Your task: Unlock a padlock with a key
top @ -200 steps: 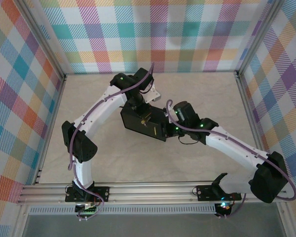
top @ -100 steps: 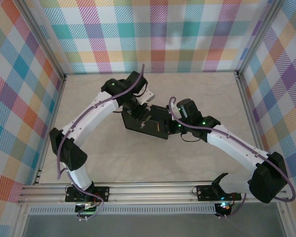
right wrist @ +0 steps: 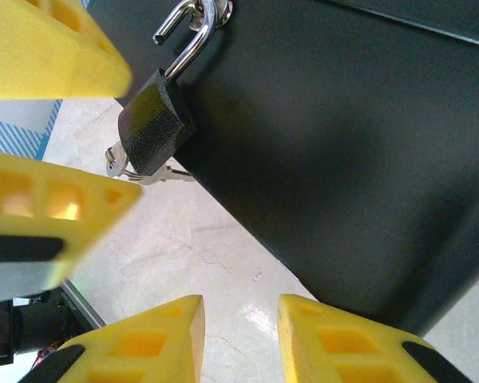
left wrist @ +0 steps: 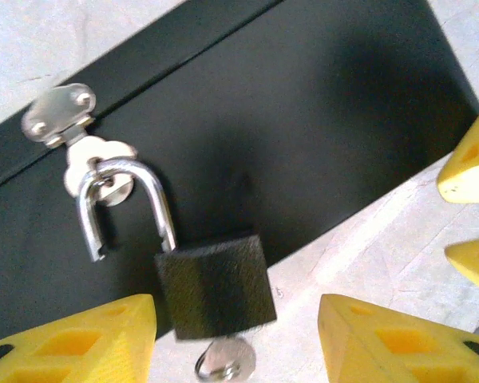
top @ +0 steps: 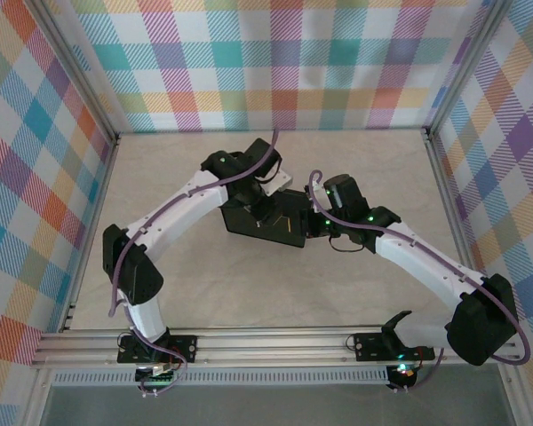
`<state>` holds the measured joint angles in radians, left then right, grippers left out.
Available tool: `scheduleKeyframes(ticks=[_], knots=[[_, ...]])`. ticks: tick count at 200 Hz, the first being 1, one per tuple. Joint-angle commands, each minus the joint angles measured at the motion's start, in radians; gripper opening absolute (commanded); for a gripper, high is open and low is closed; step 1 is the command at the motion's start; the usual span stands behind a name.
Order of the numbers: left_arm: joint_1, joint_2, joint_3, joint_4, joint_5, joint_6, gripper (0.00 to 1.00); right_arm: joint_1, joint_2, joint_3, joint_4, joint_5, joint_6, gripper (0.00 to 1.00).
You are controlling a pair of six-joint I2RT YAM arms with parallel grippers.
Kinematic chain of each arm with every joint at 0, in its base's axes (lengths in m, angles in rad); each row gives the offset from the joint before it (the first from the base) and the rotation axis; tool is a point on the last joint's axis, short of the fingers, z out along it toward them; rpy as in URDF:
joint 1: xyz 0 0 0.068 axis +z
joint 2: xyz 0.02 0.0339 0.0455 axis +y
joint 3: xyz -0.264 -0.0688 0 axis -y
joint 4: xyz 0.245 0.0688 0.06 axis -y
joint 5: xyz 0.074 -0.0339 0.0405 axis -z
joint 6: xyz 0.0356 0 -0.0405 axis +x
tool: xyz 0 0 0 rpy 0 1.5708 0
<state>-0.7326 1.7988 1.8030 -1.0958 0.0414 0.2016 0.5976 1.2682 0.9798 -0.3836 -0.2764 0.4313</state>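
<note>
The padlock (left wrist: 215, 287) hangs on the box (left wrist: 303, 120) between the fingers of the half-open, empty left pincer (left wrist: 235, 319) (shackle away, keys (left wrist: 223, 363) toward it); right pincer (right wrist: 239, 319) slightly open, empty.

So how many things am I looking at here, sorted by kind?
Padlock: 1
Keys: 2
Black box: 1
Robot arms: 2
Total: 6
</note>
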Motion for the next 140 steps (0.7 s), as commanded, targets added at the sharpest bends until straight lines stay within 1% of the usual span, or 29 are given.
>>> scheduleKeyframes(ticks=[1,13,40,71,87,110,140], knots=[[-0.013,0.026,0.029,0.003,-0.036,-0.010,0.55,-0.019,-0.009,0.002,-0.010,-0.012,-0.022,0.30],[-0.013,0.035,0.031,0.001,-0.041,-0.010,0.55,-0.025,-0.013,0.003,-0.012,-0.014,-0.023,0.30],[-0.020,0.043,0.031,-0.009,-0.056,0.003,0.47,-0.038,-0.016,0.002,-0.016,-0.017,-0.029,0.30],[-0.022,0.040,0.031,-0.004,-0.047,0.035,0.31,-0.050,-0.011,-0.001,-0.012,-0.027,-0.032,0.30],[-0.023,0.033,0.033,-0.003,-0.043,0.061,0.26,-0.053,-0.008,-0.003,-0.014,-0.032,-0.040,0.30],[-0.023,0.019,0.039,-0.006,-0.037,0.116,0.21,-0.066,-0.007,-0.003,-0.025,-0.037,-0.058,0.30],[-0.015,0.007,0.045,-0.021,-0.012,0.210,0.20,-0.103,-0.009,0.005,-0.041,-0.055,-0.087,0.31]])
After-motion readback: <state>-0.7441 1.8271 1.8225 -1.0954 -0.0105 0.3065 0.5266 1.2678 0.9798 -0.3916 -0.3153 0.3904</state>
